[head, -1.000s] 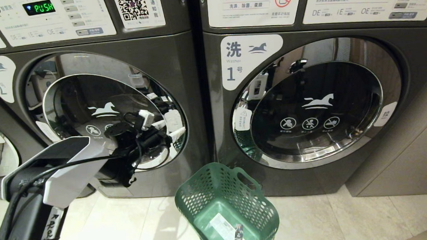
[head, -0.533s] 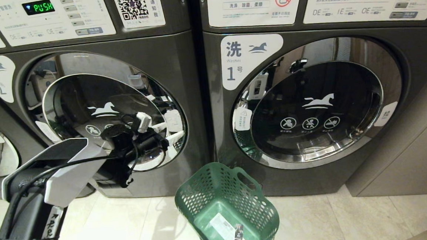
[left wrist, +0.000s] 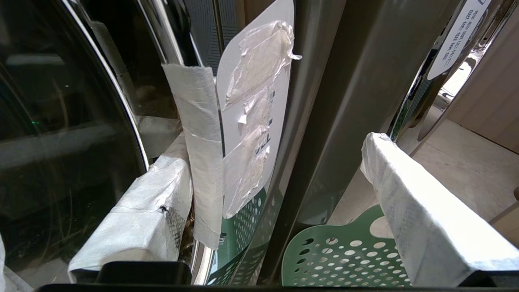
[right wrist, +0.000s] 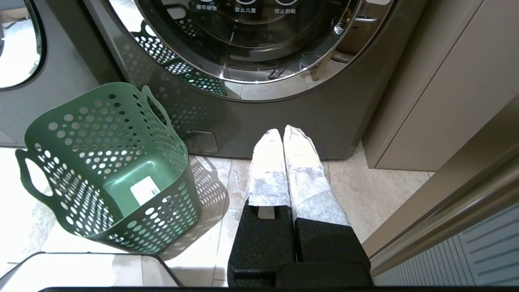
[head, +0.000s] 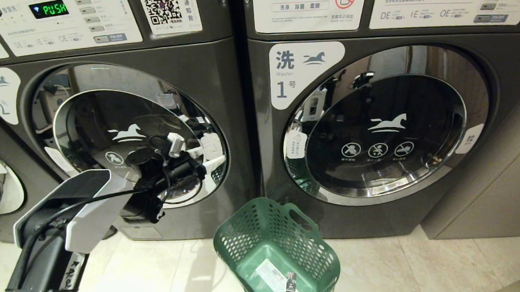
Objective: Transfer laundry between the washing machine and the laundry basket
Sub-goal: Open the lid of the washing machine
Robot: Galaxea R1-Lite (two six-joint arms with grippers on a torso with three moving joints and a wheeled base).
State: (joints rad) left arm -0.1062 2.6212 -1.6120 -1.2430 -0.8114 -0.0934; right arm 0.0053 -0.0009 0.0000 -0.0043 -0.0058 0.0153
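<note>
In the head view you have two dark grey washers side by side. The washing machine (head: 159, 125) marked 2 stands on the left with its round chrome-rimmed door (head: 128, 140) shut; the washer marked 1 (head: 376, 125) is to its right, door also shut. Your left gripper (head: 202, 156) is up against the right edge of the door of number 2, by the white tag (head: 211, 145) stuck there, with its wrapped fingers spread wide and nothing between them. The laundry basket (head: 278, 253) sits on the tiled floor (head: 407, 263) in front of the gap between the two machines, tilted toward you, with a white label (head: 274, 276) and a small dark object on its bottom. You cannot see the laundry in this view.

In the left wrist view one white-wrapped finger (left wrist: 142, 215) lies against the dark glass next to a taped strip (left wrist: 200, 154) on the door rim, while the other finger (left wrist: 421, 219) stands well apart on the far side of the machine's grey front edge. The green basket (left wrist: 344, 259) shows below, between them.

In the right wrist view your right gripper (right wrist: 286, 138) hangs low over the floor in front of washer 1, its two wrapped fingers pressed together and empty. The basket (right wrist: 105, 170) stands just beside it, holding no cloth.
</note>
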